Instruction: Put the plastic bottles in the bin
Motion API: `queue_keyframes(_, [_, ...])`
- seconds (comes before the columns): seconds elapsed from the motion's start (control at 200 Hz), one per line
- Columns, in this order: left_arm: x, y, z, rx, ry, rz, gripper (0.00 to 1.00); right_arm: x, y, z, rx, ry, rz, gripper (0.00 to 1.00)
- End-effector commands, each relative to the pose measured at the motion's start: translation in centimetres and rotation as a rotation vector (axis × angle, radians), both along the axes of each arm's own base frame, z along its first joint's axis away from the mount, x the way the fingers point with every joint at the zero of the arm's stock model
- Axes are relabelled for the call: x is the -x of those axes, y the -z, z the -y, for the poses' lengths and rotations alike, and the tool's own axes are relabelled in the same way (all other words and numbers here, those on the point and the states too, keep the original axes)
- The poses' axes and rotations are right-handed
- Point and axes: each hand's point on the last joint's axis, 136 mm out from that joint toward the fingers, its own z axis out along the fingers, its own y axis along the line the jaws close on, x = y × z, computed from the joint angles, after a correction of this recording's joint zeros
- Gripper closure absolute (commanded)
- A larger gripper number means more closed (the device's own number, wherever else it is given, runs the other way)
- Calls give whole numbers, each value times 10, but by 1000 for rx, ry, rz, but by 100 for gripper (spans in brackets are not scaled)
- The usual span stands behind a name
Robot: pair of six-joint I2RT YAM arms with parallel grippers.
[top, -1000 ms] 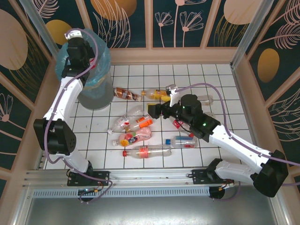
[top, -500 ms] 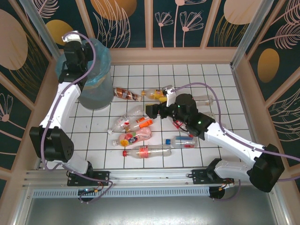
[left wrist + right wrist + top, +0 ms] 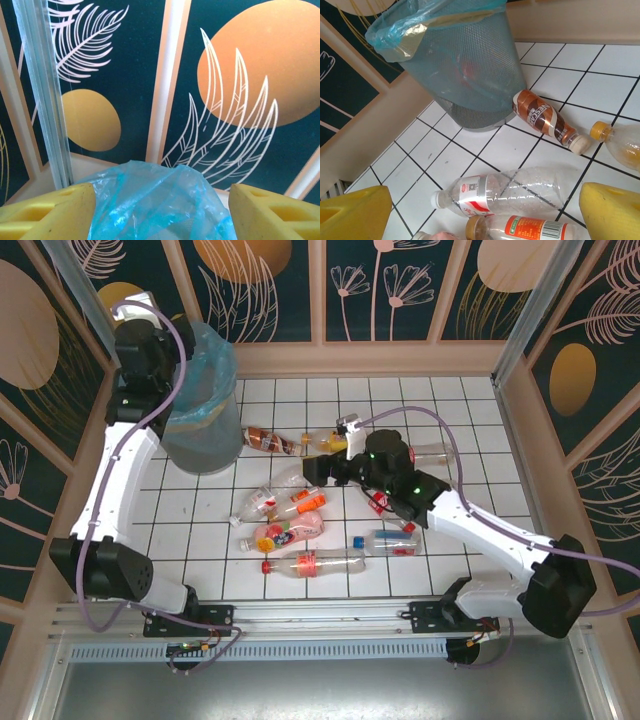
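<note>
Release looks done: the left gripper [image 3: 161, 202], narrower a second ago above the bin [image 3: 205, 435], now holds its yellow foam fingers [image 3: 47, 210] well apart with nothing between them, and the crinkly translucent blue bag [image 3: 150, 190] sits just below. One bottle has probably gone in. The right gripper [image 3: 485, 212] has slid towards the heap, jaws wide and empty. Directly beneath it lie a crushed clear bottle [image 3: 530, 187] and an orange-labelled one [image 3: 530, 229], with a brown-sleeved one [image 3: 542, 117] ahead and the mesh-walled bin beyond. Many thin, glossy bottles remain on the white tiles [image 3: 600, 85].
</note>
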Motion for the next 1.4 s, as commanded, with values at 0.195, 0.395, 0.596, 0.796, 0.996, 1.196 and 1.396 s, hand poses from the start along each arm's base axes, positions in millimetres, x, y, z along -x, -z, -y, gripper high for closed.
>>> queue_keyframes(0.195, [46,20,57,119,346,-163,41,7,21,-14,288,-194,48,12])
queue_keyframes(0.395, [94,46,116,25,516,-175,42,-37,64,39,571,-4,-48,21])
queue_keyframes(0.596, [132,100,184,9,710,-246,42,-49,94,114,595,212,-248,21])
queue_keyframes(0.796, [159,158,258,-146,857,-324,41,-28,133,167,638,341,-418,15])
queue_keyframes(0.996, [163,184,280,-216,861,-301,40,-23,152,151,613,270,-466,15])
queue_keyframes(1.196, [169,176,272,-182,837,-260,40,-30,180,139,660,236,-502,16])
queue_keyframes(1.396, [178,160,254,-176,801,-196,39,-43,202,126,714,214,-503,16])
